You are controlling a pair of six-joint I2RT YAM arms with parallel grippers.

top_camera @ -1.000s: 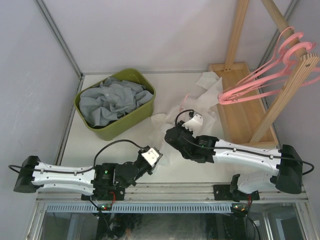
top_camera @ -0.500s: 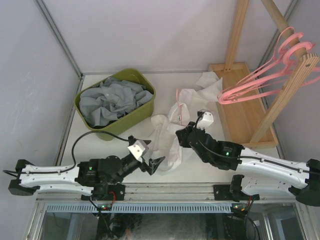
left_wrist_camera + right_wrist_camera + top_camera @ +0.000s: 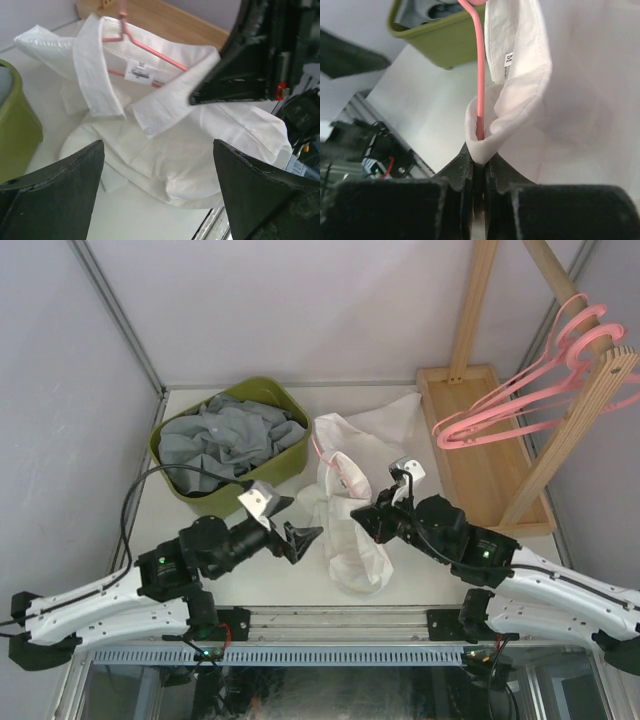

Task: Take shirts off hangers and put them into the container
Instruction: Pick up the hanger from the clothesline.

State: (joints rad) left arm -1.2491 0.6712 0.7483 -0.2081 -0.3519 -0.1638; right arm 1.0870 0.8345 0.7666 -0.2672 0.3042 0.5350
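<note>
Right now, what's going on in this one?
The right claw is shut, pinching a fold of the white shirt together with the pink hanger inside it. The left claw is open, facing the collar without touching it. A grey shirt already lies in the green container; empty hangers hang on the wooden rack.

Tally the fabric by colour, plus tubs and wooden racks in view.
white shirt: 1
grey fabric heap, in the tub, pieces cannot be told apart: 1
green tub: 1
wooden rack: 1
Total: 4
</note>
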